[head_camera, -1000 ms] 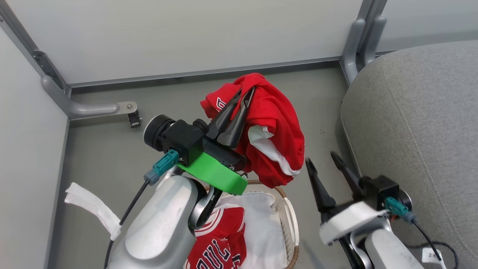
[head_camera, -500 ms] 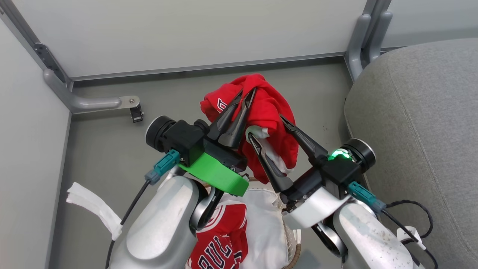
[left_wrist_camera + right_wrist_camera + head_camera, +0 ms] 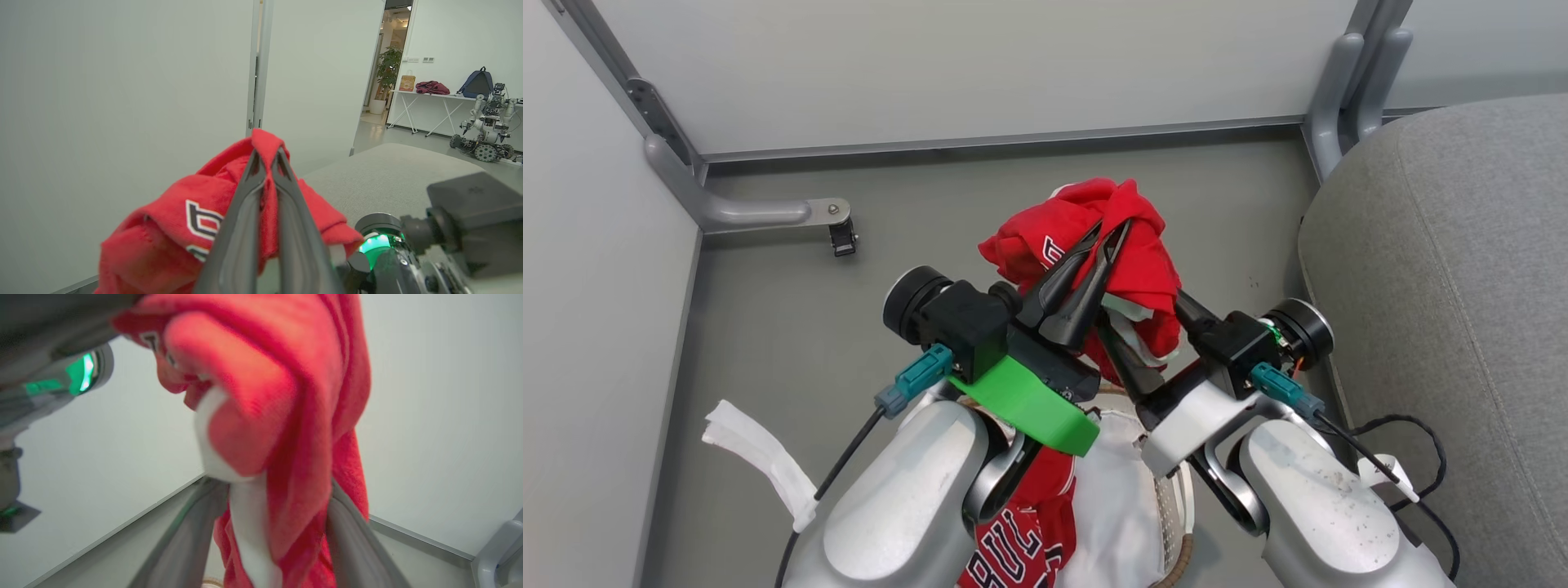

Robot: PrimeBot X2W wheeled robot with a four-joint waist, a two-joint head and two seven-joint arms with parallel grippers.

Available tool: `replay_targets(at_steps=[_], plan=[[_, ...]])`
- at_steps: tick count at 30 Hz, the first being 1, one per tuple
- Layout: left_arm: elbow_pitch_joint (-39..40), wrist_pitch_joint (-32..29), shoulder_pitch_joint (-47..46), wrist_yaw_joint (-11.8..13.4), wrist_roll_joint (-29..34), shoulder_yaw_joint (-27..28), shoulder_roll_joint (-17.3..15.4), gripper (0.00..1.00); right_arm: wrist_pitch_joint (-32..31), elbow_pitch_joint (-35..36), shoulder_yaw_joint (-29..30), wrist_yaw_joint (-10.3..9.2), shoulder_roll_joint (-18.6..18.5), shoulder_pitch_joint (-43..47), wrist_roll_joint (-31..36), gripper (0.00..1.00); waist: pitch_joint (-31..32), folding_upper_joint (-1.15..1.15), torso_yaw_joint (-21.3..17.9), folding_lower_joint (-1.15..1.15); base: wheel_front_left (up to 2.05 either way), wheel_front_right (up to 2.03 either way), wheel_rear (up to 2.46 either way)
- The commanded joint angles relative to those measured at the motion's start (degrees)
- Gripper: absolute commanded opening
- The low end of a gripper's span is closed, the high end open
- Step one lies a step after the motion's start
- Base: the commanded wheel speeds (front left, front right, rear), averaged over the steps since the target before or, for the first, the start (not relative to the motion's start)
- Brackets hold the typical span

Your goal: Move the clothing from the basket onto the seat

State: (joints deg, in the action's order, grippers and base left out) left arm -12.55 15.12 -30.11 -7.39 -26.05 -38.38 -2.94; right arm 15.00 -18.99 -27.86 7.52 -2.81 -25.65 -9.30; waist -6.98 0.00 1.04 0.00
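Task status: in progress, judged under halfway. Holding the shorts (image 3: 1045, 241) raised clear of the basket (image 3: 1180, 498) in the left gripper (image 3: 1112, 226), fingers pressed together on a fold. Straddling the hanging part with the right gripper (image 3: 271, 490), fingers spread either side of the cloth, not yet pinching. Left to do: place the shorts on the seat (image 3: 1445, 269) at right, then fetch the jersey (image 3: 1021, 547) lying in the basket on the white liner (image 3: 1115, 506)

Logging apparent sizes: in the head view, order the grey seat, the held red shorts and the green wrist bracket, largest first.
1. grey seat
2. red shorts
3. green wrist bracket, smaller-looking though nearer the camera
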Motion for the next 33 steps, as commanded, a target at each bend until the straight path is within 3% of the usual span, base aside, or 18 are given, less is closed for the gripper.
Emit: replay_targets(at_steps=[1, 8, 9, 10, 11, 21, 33], plan=[[-0.2, 0.0, -0.3, -0.2, -0.4, 0.1, 0.0, 0.0, 0.3, -0.3, -0.3, -0.06, -0.3, -0.3, -1.1, 0.0, -0.2, 0.0, 0.1, 0.0, 0.0, 0.0, 0.0], [-1.4, 0.0, 0.9, -0.2, 0.8, 2.6, 0.0, 0.0, 0.3, 1.8, 1.4, -0.06, -0.2, 0.9, -2.2, 0.0, -0.5, 0.0, -1.2, 0.0, 0.0, 0.0, 0.0], [-1.3, 0.0, 1.4, -0.2, 0.5, 3.0, 0.0, 0.39, 0.3, 2.0, 1.7, -0.06, -0.2, 1.3, -2.6, 0.0, -0.5, 0.0, -1.6, 0.0, 0.0, 0.0, 0.0], [-1.8, 0.0, 1.7, -0.2, 1.0, 3.5, 0.0, 0.87, 0.3, 2.4, 2.1, -0.06, -0.2, 1.7, -3.0, 0.0, -0.5, 0.0, -2.2, 0.0, 0.0, 0.0, 0.0], [-1.8, 0.0, 1.9, -0.2, 1.7, 4.0, 0.0, 1.0, 0.3, 2.7, 2.5, -0.06, -0.2, 1.9, -3.2, 0.0, -0.5, 0.0, -2.7, 0.0, 0.0, 0.0, 0.0], [-1.9, 0.0, 4.4, -0.2, 7.2, 5.2, -0.8, 1.0, 0.3, 5.0, 6.8, -0.06, -0.2, 4.7, -5.3, 0.0, -1.4, 0.0, -12.0, 0.0, 0.0, 0.0, 0.0], [-2.1, 0.0, 6.0, -0.2, 8.1, 3.0, -2.3, 1.0, 0.3, 6.9, 11.9, -0.06, -0.2, 7.8, -6.4, 0.0, -2.5, 0.0, -26.6, 0.0, 0.0, 0.0, 0.0]])
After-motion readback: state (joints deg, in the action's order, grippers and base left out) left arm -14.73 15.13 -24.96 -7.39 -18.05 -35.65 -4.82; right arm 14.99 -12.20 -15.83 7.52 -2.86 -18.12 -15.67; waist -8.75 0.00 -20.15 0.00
